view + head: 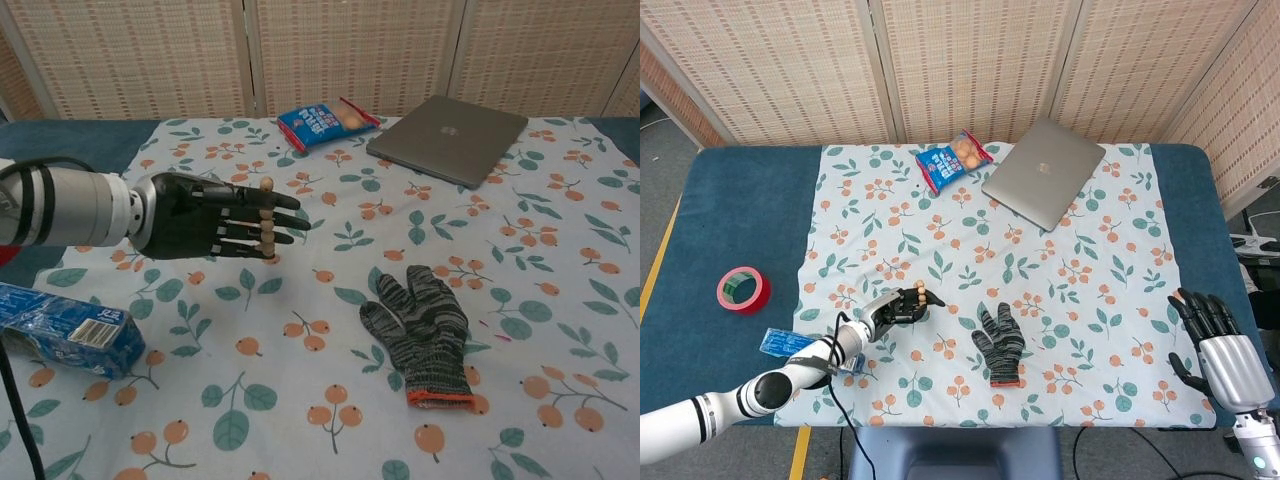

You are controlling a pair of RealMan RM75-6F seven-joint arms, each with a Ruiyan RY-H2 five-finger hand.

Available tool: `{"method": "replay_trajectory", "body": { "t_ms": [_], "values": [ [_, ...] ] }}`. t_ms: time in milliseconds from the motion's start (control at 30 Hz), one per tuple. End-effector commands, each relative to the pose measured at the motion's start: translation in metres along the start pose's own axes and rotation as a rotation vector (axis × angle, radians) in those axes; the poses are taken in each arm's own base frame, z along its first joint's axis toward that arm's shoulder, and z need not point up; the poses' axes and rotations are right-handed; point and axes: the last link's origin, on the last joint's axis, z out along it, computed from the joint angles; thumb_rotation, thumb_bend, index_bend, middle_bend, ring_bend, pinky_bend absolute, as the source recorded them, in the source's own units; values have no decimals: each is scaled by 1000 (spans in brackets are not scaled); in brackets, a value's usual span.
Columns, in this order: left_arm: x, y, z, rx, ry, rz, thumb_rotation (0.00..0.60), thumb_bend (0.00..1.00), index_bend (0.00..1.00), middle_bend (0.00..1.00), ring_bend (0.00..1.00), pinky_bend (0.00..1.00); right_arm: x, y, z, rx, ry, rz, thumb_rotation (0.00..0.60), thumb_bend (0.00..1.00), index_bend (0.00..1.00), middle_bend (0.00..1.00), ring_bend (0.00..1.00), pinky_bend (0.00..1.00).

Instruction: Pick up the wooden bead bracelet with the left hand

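A: Your left robot hand (205,217) carries the wooden bead bracelet (267,218) looped over its outstretched fingers, above the tabletop (750,215).

B: Yes, it merely hangs there; your right robot hand (1220,350) holds nothing, fingers apart.

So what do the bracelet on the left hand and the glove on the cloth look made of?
Bracelet: pale round beads with a matte tan look, likely unvarnished wood, strung across the left hand. Glove: speckled grey knit, probably cotton yarn, with an orange-edged cuff.
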Motion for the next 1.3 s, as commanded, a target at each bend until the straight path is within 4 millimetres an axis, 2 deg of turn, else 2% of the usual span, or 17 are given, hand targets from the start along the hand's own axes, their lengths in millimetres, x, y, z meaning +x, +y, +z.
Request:
{"method": "replay_trajectory", "body": {
  "t_ms": [33,200,267,367,433,700,800,867,967,1300],
  "values": [
    [-1,0,0,-2,3,-14,597,483,471,292,55,19,0,0,0,0,0,0,599,298,0,0,0,0],
    [1,-2,0,-10,27,-31,558,436,642,354,89,18,0,0,-1,2,-2,0,600,298,0,0,0,0],
    [0,-2,0,-8,32,-37,507,430,682,370,97,14,0,0,0,1,-3,0,600,298,0,0,0,0],
    [0,-3,0,-4,31,-59,437,422,688,371,99,6,0,0,-1,1,-5,0,599,298,0,0,0,0],
    [-1,-3,0,-2,28,-63,417,417,685,372,99,3,1,0,-1,1,-5,0,599,298,0,0,0,0],
    [-2,-3,0,12,10,-47,415,437,701,384,102,0,1,0,-1,1,-7,-2,599,299,0,0,0,0],
    [-2,-3,0,23,4,-58,445,537,721,399,112,0,0,0,-1,2,-10,-3,599,299,0,0,0,0],
    [-2,-4,0,33,-3,-66,526,632,726,403,114,0,0,0,-1,3,-12,-3,599,299,0,0,0,0],
    [-2,-4,0,41,-10,-74,591,708,727,404,115,0,0,0,-1,4,-13,-4,598,298,0,0,0,0],
    [-2,-4,-1,38,-19,-81,600,823,722,404,115,0,-1,-1,-1,6,-21,-6,599,299,0,0,0,0]
  ]
}}
